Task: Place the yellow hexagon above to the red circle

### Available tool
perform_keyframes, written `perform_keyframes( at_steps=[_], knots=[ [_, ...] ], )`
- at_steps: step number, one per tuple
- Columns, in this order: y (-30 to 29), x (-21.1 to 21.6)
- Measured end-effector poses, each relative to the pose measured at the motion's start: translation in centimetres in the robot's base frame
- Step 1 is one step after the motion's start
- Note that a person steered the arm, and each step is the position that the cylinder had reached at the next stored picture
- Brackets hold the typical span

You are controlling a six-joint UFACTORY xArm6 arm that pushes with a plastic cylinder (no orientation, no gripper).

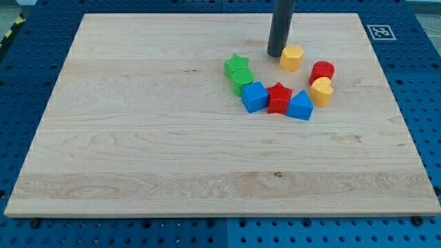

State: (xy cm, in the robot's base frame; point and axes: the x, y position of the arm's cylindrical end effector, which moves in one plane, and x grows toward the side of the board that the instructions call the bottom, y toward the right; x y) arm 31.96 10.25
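The yellow hexagon [292, 57] lies on the wooden board, up and to the left of the red circle [322, 70], with a small gap between them. My tip [276, 54] stands just left of the yellow hexagon, touching or nearly touching its left side. The rod rises out of the view's top.
A yellow heart-like block [321, 91] lies just below the red circle. A blue triangle-like block [300, 105], a red star [279, 98] and a blue cube [255, 96] form a row below. A green star [237, 66] and a green round block [242, 80] sit left. The board [138, 138] rests on a blue pegboard.
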Motion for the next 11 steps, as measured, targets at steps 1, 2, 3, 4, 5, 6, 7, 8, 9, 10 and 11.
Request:
perform_keyframes(
  at_steps=[1, 2, 3, 4, 5, 6, 7, 8, 9, 10, 11],
  knots=[
    [0.9, 0.9],
    [1.4, 1.4],
    [1.2, 1.8],
    [0.4, 2.7],
    [1.4, 3.0],
    [2.8, 3.0],
    [2.8, 1.6],
    [2.9, -0.4],
    [4.5, -3.3],
    [8.1, -4.7],
    [10.9, -2.1]
  ],
)
